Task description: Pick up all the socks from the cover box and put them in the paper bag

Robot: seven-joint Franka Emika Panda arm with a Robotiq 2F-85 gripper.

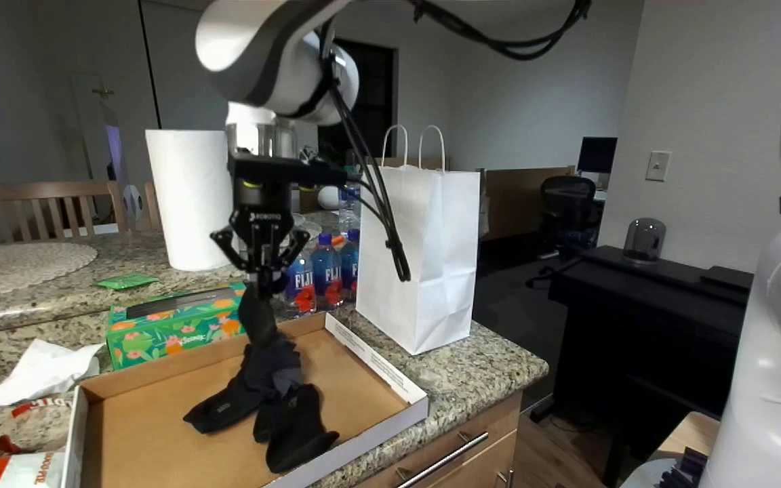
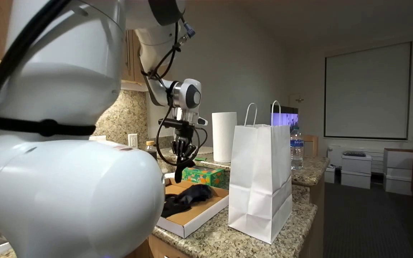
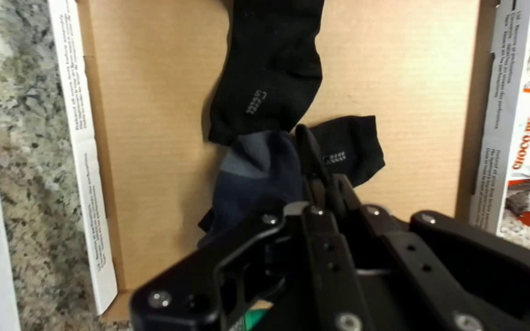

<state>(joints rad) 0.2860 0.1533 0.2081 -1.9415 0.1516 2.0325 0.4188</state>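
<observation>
A black fabric sock (image 1: pixel 257 317) hangs over the wide, shallow brown cardboard tray (image 1: pixel 146 427), pinched between black fingers (image 3: pixel 348 193). More dark fabric socks (image 1: pixel 274 379) lie heaped in the tray, still to go. The tall white paper bag (image 1: pixel 424 257) stands beyond the tray's printed edge, near a corner of the granite surface (image 1: pixel 499 364); from here I cannot see whether any are inside.

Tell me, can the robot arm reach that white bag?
Probably yes: nothing seems to stand between the gripper and the paper bag, though the dangling sock would first need lifting above it.
</observation>
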